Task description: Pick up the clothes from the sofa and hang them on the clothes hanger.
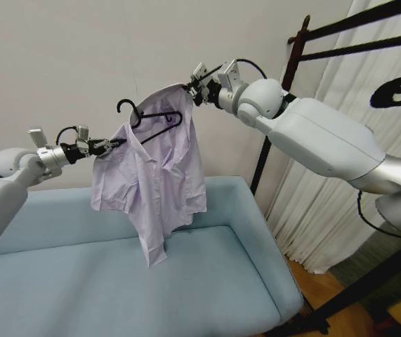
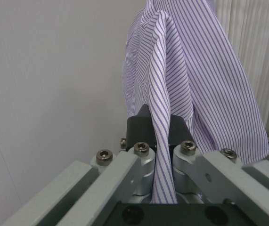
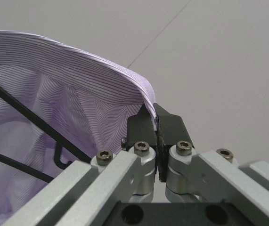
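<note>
**A:** Where is the garment?

**B:** The lilac pin-striped shirt (image 1: 154,175) hangs in mid-air over the pale blue upholstered sofa (image 1: 207,281), its hem clear of the seat cushion. A thin black clothes hanger (image 1: 159,121) sits inside the collar opening, tilted, with its hook poking out toward ten o'clock.

**A:** Who carries it?

**B:** Both arms. The left gripper (image 1: 116,144) is at nine o'clock of the shirt, jaws pressed together on a fold of striped cloth. In the left wrist view the fabric runs straight down between the black pads. The right gripper (image 1: 189,88) is higher, at one o'clock, jaws pinching a folded edge at the top of the shirt.

**A:** Why two holds, set apart?

**B:** I judge it stretches the shoulders across the hanger's arms, so the hanger cannot slide out and the cloth does not bunch. Neither pair of jaws touches the hanger itself. The shirt carries it.

**A:** And the raised right side?

**B:** That side is nearer the dark-framed clothes rack (image 1: 295,49), whose rails cross at two o'clock, well apart from the hook.

**A:** What's left?

**B:** The hanging, it seems, since the hook is not yet on a rail. The risk is the tilted hanger slipping inside the loose cloth.
</note>
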### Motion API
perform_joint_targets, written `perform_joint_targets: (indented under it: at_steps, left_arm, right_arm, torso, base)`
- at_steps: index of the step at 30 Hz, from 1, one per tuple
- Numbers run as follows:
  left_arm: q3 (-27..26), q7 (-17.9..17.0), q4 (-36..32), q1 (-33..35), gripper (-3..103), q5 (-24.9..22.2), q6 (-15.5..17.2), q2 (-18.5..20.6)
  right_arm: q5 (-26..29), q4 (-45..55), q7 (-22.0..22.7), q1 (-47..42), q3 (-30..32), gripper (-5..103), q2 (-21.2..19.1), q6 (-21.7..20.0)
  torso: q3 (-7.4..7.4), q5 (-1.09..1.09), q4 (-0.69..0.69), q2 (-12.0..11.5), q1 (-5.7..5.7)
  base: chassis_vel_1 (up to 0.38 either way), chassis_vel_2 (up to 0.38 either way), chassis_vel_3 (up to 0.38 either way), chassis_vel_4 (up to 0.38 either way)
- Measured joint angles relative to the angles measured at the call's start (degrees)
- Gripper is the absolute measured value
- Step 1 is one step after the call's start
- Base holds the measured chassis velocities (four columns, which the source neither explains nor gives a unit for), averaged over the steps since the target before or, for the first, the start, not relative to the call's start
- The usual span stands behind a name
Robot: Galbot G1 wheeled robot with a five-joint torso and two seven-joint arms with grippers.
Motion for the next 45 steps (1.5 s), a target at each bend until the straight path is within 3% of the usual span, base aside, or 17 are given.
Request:
perform_joint_targets:
  at_steps: [11, 19, 28, 45]
  left_arm:
    - [1.1, -3.1, 0.9, -1.6, 2, 0.6, 0.2, -2.9]
    - [0.8, -1.5, 1.0, -1.0, 2, 1.6, 0.0, -2.7]
    - [1.0, 0.2, 1.6, -2.2, 2, 2.4, 0.4, -3.0]
    - [0.6, -1.7, 2.0, -2.0, 2, 2.6, 0.5, -3.1]
  right_arm:
    - [0.6, 0.3, -0.8, 1.9, -0.8, 1, 0.5, -2.7]
    - [-0.9, -2.6, 0.3, 1.2, -1.0, 1, 0.2, -4.1]
    - [-6.8, -4.8, -1.9, 0.7, -1.0, 1, 0.6, -0.7]
    - [-9.5, -5.9, -1.1, -0.5, -0.5, 1, 1.2, -1.9]
  torso:
    - [0.0, 0.0, 0.0, 0.0, 0.0]
    - [0.0, 0.01, -0.01, 0.0, 0.0]
    - [0.0, 0.01, -0.01, 0.0, 0.0]
    - [0.0, 0.01, -0.01, 0.0, 0.0]
  base:
    - [0.0, 0.0, 0.0, 0.0]
    - [0.0, 0.0, 0.0, 0.0]
    - [0.0, 0.0, 0.0, 0.0]
    - [0.0, 0.0, 0.0, 0.0]
